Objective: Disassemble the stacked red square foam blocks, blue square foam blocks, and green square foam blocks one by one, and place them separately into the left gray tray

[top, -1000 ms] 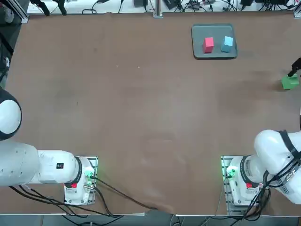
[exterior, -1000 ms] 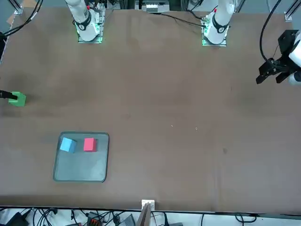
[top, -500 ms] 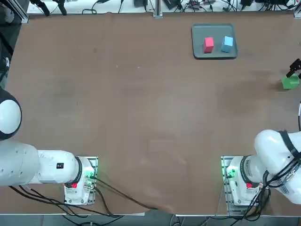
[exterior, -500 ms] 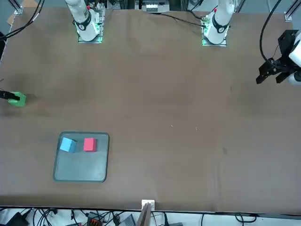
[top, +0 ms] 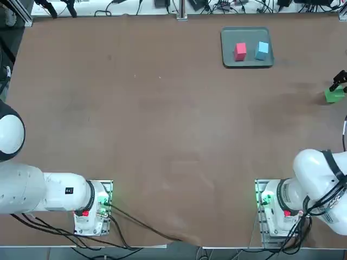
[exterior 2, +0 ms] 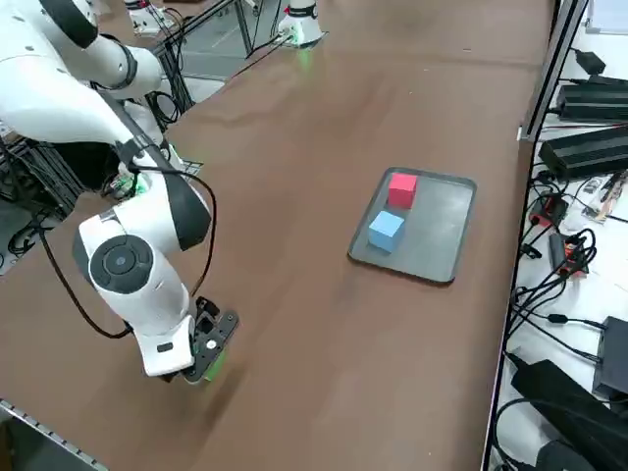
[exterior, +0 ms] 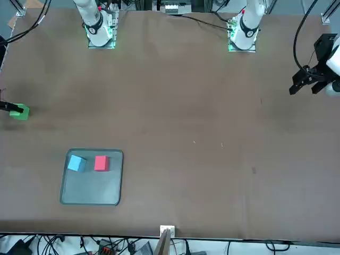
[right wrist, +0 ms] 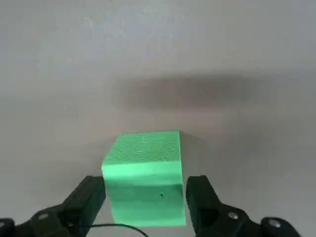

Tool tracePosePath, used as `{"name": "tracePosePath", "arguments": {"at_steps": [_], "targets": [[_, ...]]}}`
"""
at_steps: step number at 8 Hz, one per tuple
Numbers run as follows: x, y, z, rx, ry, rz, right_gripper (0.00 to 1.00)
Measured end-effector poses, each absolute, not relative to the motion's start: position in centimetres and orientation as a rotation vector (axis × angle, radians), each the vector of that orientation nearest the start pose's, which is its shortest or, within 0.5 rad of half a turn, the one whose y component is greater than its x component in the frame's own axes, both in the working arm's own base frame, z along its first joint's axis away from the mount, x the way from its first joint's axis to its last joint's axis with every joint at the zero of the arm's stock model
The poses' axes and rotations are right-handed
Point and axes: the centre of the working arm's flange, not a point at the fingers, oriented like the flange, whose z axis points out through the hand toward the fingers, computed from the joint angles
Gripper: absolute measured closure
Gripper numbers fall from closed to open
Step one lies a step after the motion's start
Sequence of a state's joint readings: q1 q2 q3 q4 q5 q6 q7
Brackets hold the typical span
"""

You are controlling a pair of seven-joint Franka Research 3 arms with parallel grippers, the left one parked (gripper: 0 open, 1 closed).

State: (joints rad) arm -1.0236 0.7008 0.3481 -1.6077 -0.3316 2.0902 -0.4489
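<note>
The green foam block (right wrist: 144, 173) rests on the table near its right edge (top: 334, 95), also seen in the front view (exterior: 21, 112). My right gripper (right wrist: 145, 195) is down at it, open, one finger (right wrist: 89, 197) on each side of the cube and close to its faces. In the right side view the wrist covers most of the green block (exterior 2: 212, 365). The red block (top: 240, 51) and the blue block (top: 262, 50) sit apart in the gray tray (top: 249, 62) at the far side of the table.
The table's right edge runs just past the green block. Cables and power strips (exterior 2: 589, 147) lie beyond the far edge behind the tray. The right arm's base (top: 279, 208) stands at the near edge.
The right gripper has shifted only slightly beside the green block. The block itself and the two cubes in the tray have stayed put.
</note>
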Motion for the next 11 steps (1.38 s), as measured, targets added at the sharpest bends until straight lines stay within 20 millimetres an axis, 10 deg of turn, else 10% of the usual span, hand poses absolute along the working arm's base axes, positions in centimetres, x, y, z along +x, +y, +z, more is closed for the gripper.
{"name": "tracePosePath", "arguments": {"at_steps": [4,7,9,11], "targets": [[48.7,-45.1,19.7,-3.095,0.147,0.158,0.02],[48.4,-44.8,20.0,-3.115,0.140,0.124,0.23],[51.0,-42.2,24.0,-3.104,0.055,0.134,0.24],[56.4,-34.4,33.1,-3.095,-0.133,0.125,0.24]]}}
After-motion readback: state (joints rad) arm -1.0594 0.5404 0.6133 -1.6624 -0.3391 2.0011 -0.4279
